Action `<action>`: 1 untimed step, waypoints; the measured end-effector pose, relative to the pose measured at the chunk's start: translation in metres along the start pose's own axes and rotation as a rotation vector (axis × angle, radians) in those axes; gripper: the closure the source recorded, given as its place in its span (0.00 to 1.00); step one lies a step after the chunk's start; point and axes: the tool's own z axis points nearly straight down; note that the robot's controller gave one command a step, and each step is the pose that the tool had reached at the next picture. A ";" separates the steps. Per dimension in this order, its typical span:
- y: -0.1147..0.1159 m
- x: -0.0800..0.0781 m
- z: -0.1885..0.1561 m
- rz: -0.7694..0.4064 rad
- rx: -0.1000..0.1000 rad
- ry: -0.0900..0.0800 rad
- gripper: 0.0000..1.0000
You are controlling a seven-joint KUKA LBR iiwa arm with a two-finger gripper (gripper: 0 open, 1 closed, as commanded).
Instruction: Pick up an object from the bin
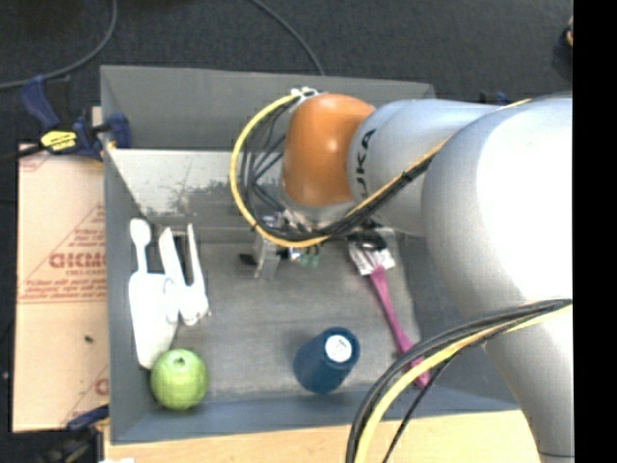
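1. Camera view, the arm: the grey arm (482,210) comes in from the right and bends down into the grey metal bin (289,408). Its wrist carries a rounded orange cover (323,152), with dark and yellow cables (249,177) looped on the cover's left side.
2. Camera view, the tool: the tool (273,255) sits just below the orange cover, low over the bare floor in the middle of the bin, towards the back wall. The cover and cables hide much of it, so whether it is wide or narrow cannot be told. What it touches cannot be told either.
3. Camera view, nearest things: a wide-headed brush with a pink handle (388,307) lies just right of the tool, its pale head close to the tool and its handle slanting towards the front right. A white plastic object (154,302) lies to the left, along the left wall and apart from the tool.
4. Camera view, front of the bin: a green apple (178,379) rests in the front left corner, touching the lower end of the white plastic object. A dark blue canister (326,360) with a white round end lies near the front wall, well apart from the tool.
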 end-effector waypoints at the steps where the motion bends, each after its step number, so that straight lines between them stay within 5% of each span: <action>1: 0.006 -0.009 0.000 0.021 -0.001 -0.005 1.00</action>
